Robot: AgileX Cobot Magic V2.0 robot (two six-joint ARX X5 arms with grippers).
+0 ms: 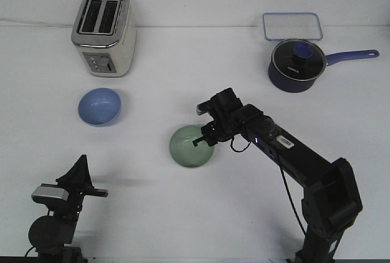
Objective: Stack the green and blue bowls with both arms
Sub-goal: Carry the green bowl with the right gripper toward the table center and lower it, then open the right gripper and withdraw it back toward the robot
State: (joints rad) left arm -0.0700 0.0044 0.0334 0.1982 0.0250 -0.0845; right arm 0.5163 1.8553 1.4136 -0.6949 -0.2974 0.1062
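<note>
The pale green bowl [189, 147] sits on the white table near the middle. My right gripper [204, 138] is down at its upper right rim, with one fingertip [196, 143] inside the bowl; the far finger is hidden, so its grip cannot be judged. The light blue bowl [99, 106] stands alone at the left, in front of the toaster. My left gripper [80, 164] points up at the bottom left, far from both bowls, its fingers together in a point and empty.
A silver and cream toaster [103, 31] stands at the back left. A dark blue saucepan with a glass lid [295, 65] and a clear lidded container [292, 25] stand at the back right. The right arm [292, 153] stretches diagonally across the right side.
</note>
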